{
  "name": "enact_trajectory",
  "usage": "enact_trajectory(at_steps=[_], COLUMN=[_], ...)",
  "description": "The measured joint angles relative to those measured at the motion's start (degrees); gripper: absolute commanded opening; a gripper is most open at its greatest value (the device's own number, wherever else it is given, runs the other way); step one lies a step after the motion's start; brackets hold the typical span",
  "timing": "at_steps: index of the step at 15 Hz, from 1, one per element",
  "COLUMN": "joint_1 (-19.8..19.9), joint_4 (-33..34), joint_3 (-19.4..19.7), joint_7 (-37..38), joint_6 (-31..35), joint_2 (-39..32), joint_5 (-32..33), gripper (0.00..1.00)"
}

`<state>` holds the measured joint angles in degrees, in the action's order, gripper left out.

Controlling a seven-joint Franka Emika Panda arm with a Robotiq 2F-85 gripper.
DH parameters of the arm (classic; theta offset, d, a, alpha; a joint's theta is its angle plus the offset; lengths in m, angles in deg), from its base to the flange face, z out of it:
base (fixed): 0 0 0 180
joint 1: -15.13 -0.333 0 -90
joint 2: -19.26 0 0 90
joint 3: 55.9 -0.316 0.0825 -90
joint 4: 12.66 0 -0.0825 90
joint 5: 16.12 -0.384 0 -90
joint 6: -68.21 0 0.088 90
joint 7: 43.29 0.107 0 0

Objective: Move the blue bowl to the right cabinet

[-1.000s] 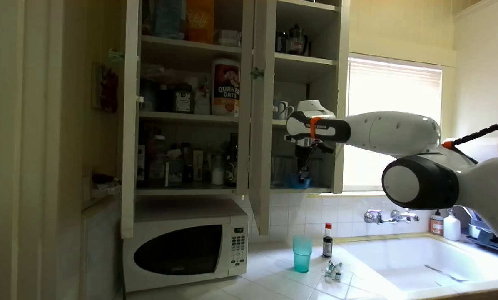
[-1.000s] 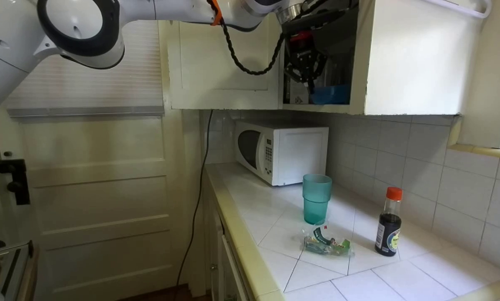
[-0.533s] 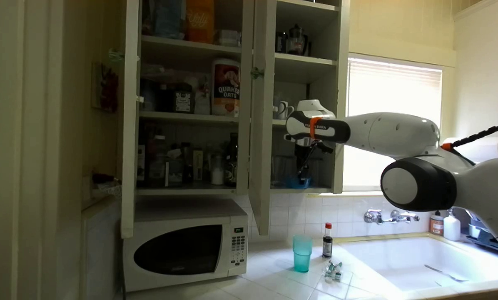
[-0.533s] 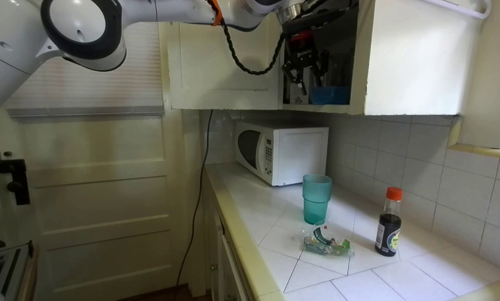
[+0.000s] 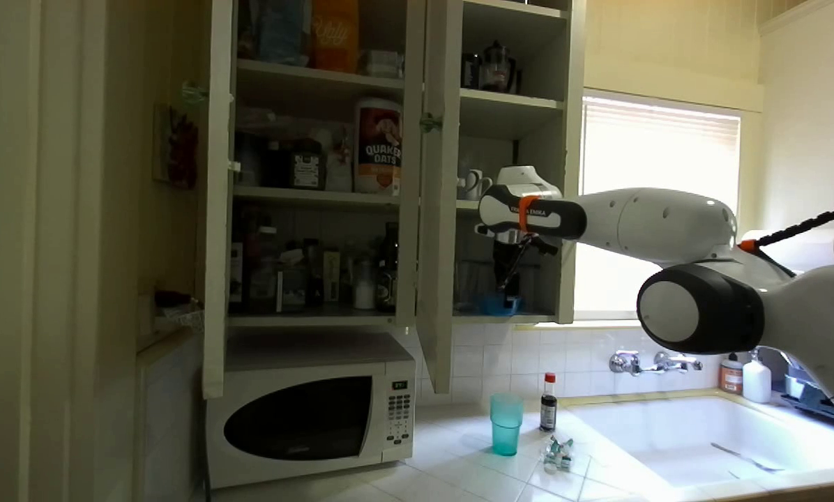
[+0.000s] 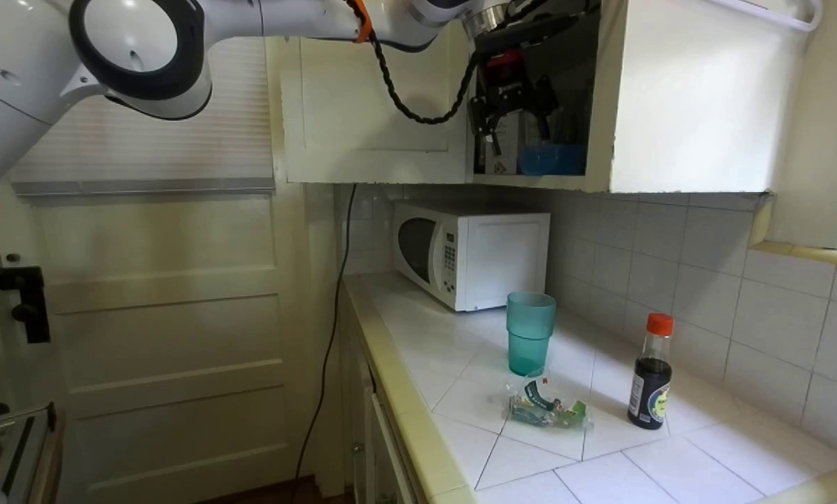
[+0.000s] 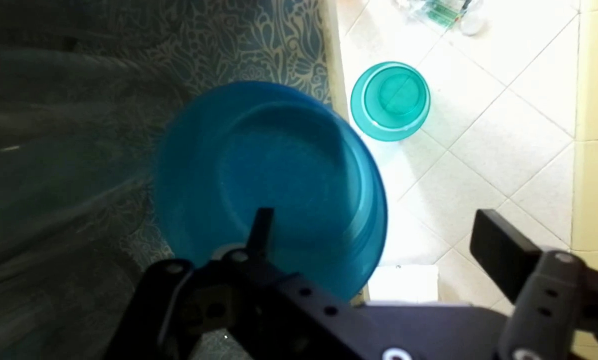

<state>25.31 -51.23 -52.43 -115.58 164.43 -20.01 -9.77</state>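
Your jaws stand spread, one finger [image 7: 262, 227] over the blue bowl [image 7: 289, 165], the other past its rim, presumably to lift off without dragging it. The bowl, near centre in the wrist view, sits on the bottom shelf [image 7: 289, 42] of the right cabinet [image 5: 572, 139].

Wall [image 5: 668, 56]: cream, white tile [image 6: 775, 294] below
Window [image 5: 654, 153]: glares at me over the sink [image 5: 675, 425]
Door [image 6: 173, 238]: panelled, dark handle [image 6: 37, 308]
Counter [image 6: 460, 381]: white-tiled, yellow-edged
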Motion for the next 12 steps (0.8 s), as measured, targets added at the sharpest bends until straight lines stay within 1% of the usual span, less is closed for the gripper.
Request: enact_trajectory(at_steps=[5, 7, 9, 12], joint_1=[-1.2, -2.5, -4.3, -6.4], joint_4=[0.4, 0.4, 0.1, -2.8], joint_3=[0.2, 0.7, 1.7, 3.0], joint_7=[-0.1, 0.3, 2.2, 4.9], joint_6=[0.0, 0.1, 0.1, -0.3], joint_2=[0.7, 1.4, 2.2, 4.0], joint_5=[1.5, 3.4, 6.4, 9.2], gripper=[1.00, 1.00, 1.00, 1.00])
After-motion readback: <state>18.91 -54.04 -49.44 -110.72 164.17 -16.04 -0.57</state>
